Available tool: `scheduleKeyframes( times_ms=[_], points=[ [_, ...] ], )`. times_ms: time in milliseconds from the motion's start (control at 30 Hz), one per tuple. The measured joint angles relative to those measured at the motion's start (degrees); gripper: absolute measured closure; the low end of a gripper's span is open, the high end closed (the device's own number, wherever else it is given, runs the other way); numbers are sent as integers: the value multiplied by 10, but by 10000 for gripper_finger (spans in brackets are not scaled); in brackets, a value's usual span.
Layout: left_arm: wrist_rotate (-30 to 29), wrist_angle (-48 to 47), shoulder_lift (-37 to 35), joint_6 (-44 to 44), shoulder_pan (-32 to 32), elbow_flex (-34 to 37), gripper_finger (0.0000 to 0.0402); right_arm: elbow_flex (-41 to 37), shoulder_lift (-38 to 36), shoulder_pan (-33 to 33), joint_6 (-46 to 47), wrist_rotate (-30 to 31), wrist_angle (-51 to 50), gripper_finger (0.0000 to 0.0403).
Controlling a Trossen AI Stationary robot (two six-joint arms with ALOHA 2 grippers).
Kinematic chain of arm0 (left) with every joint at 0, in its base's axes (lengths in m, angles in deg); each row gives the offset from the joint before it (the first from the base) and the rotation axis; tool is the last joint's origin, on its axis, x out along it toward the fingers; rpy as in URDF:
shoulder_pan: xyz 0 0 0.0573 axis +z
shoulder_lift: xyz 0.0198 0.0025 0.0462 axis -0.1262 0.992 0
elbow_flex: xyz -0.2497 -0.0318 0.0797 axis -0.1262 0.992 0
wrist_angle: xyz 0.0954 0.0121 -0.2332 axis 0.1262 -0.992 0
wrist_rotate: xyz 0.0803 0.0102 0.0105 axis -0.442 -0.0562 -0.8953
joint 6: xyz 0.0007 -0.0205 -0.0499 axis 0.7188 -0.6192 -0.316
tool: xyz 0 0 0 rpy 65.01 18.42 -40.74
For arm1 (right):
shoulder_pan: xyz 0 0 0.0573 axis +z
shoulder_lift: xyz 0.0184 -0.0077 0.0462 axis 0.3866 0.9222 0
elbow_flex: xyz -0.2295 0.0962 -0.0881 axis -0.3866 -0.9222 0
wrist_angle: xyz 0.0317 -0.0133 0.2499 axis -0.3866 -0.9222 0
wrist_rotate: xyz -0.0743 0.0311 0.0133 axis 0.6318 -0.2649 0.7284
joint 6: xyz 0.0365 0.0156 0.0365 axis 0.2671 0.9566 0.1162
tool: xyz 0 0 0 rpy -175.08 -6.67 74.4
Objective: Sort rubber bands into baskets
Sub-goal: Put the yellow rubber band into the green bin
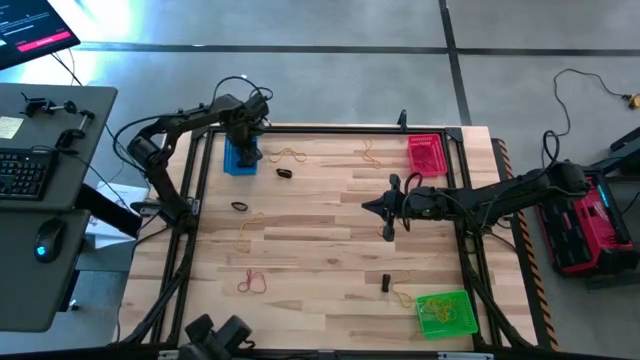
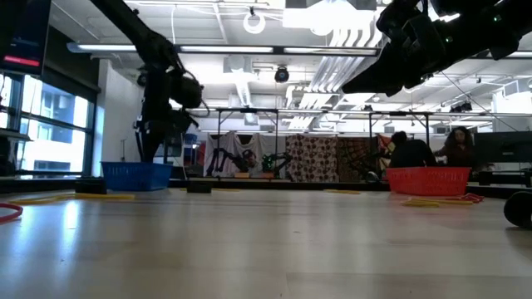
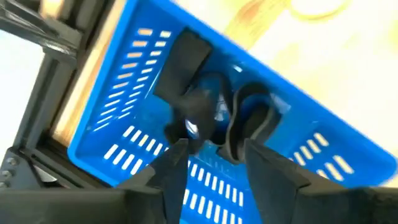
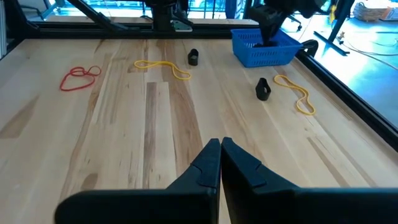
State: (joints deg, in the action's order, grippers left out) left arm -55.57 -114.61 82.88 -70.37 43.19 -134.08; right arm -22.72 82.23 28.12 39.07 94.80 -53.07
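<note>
Rubber bands are barely sorted: black ones (image 3: pixel 249 121) lie in the blue basket (image 1: pixel 239 157) under the released left tool (image 3: pixel 214 165); many remain across the bench (image 1: pixel 320 250). Right tool (image 4: pixel 221 158) clenched, empty.

From above I see a grey floor (image 1: pixel 330 25) crossed by dark seams around the wooden table (image 1: pixel 320 250). At the left edge stands a grey desk (image 1: pixel 45 200) with a keyboard (image 1: pixel 22 172) and a mouse (image 1: pixel 47 240), and a monitor (image 1: pixel 30 25) glows in the upper left corner. A red and black case (image 1: pixel 585 225) lies on the floor at the right. At table height, I look into a bright room with ceiling lights (image 2: pixel 324 17), tall windows (image 2: pixel 46 124) on the left, patterned cloths (image 2: pixel 320 158) hanging mid-frame, and two people (image 2: pixel 432 149) at the right.
</note>
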Motion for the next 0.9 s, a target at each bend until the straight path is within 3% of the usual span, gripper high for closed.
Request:
scheduleKeyframes(
  times_ms=[300, 567, 700, 900],
  points=[
    [34, 28, -116, -29, -71, 21, 238, 0, 3, -14, 14, -12, 6, 401],
    [56, 89, -239, -61, -208, 111, 238, 0, 57, -20, 14, -15, 38, 401],
    [56, 164, -283, -105, -278, 159, 238, 0, 99, -20, 16, -11, 84, 401],
    [58, 354, -321, -134, -367, 268, 238, 0, 130, -8, 45, 7, 112, 400]
  ],
)
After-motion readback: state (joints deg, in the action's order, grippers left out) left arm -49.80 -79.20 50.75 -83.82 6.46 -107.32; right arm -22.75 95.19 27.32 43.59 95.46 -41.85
